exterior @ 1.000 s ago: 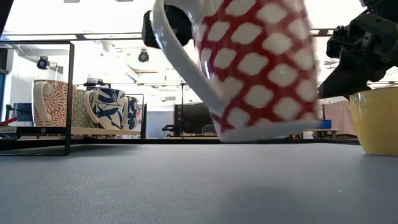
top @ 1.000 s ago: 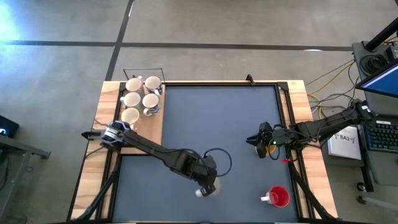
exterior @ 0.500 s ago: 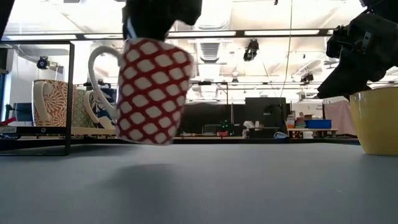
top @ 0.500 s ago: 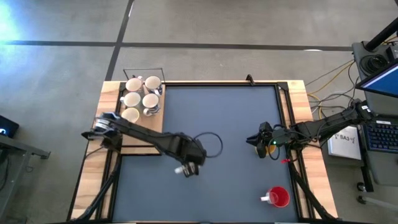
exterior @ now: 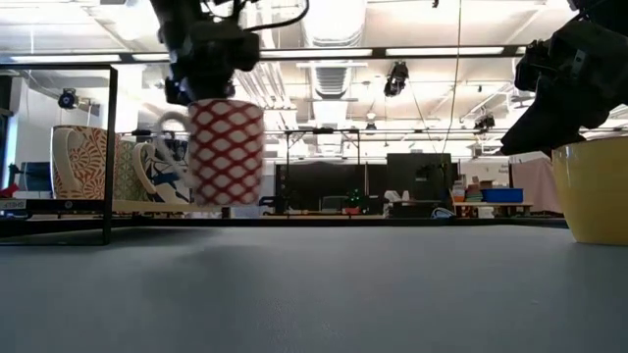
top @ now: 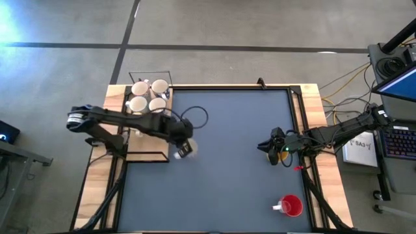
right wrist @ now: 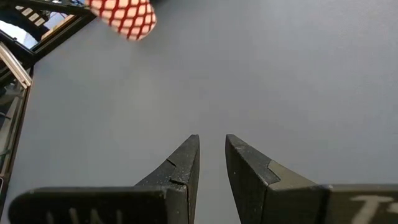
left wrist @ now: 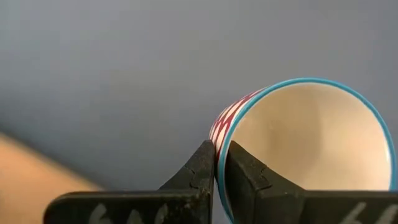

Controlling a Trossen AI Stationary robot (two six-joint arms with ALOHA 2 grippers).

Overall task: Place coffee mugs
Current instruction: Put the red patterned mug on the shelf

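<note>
Mugs first, from the high view: we see a red-and-white patterned mug (top: 184, 150) held by the left gripper (top: 181, 144) at the left edge of the dark surface (top: 234, 156), just beside the wooden tray (top: 156, 133) where five pale mugs (top: 147, 97) cluster. A red mug (top: 290, 206) stands near the front right, well apart. The right gripper (top: 264, 145) waits at the right side.

In the low view we find the patterned mug (exterior: 225, 152) hanging clear of the surface, roughly upright.

In the left wrist view the jaws pinch the mug's blue rim (left wrist: 219, 158), one inside, one outside.

In the right wrist view those jaws stand slightly apart, holding nothing.
</note>
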